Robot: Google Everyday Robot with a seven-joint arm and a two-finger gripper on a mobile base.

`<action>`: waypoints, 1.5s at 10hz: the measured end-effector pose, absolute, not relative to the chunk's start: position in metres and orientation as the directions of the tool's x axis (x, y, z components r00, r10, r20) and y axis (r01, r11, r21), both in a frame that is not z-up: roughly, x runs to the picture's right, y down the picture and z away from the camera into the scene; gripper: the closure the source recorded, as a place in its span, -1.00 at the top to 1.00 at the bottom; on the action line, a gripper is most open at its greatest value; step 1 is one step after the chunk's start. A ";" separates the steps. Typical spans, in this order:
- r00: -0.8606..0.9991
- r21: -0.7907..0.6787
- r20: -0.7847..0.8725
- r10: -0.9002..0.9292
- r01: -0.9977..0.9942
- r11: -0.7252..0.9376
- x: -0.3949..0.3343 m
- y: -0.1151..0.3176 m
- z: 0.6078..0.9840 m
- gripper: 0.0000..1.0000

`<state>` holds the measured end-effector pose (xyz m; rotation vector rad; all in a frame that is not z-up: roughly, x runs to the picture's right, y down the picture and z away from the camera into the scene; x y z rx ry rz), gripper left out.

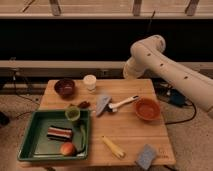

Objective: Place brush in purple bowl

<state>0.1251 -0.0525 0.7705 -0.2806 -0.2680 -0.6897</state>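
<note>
The brush point(124, 102) lies mid-counter point(150, 134) between a grey pad point(103, 104) and the orange bowl point(147, 108), well apart from the purple bowl point(65, 88) at back-left. The gripper is a blur at the end of the raised arm point(150, 52) over the counter's back edge, so its state cannot be told.

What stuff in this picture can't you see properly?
Camera view:
- Gripper: blurred and seen from behind; the right edge cuts off the arm's far part.
- Brush: its bristle end blurs into the grey thing beside it.
- Dark lump by the green cup: too small to name.
- Striped thing in the green tray: blurred.
</note>
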 end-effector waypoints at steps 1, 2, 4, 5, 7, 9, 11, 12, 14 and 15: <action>0.745 -0.191 0.344 -0.571 0.651 0.734 0.118 -0.045 0.778 -0.05; 0.751 -0.217 0.354 -0.557 0.645 0.732 0.113 -0.035 0.788 0.14; 0.760 -0.271 0.372 -0.534 0.638 0.720 0.099 -0.010 0.817 0.50; 0.768 -0.312 0.379 -0.516 0.631 0.710 0.092 0.010 0.839 0.60; 0.786 -0.383 0.389 -0.480 0.612 0.692 0.084 0.042 0.872 0.60; 0.807 -0.463 0.391 -0.444 0.589 0.663 0.081 0.070 0.902 0.60; 0.828 -0.530 0.380 -0.412 0.560 0.637 0.086 0.086 0.919 0.60; 0.836 -0.549 0.374 -0.401 0.548 0.631 0.091 0.091 0.925 0.60; 0.856 -0.589 0.356 -0.373 0.516 0.622 0.103 0.100 0.937 0.60; 0.867 -0.605 0.345 -0.359 0.498 0.621 0.112 0.102 0.941 0.60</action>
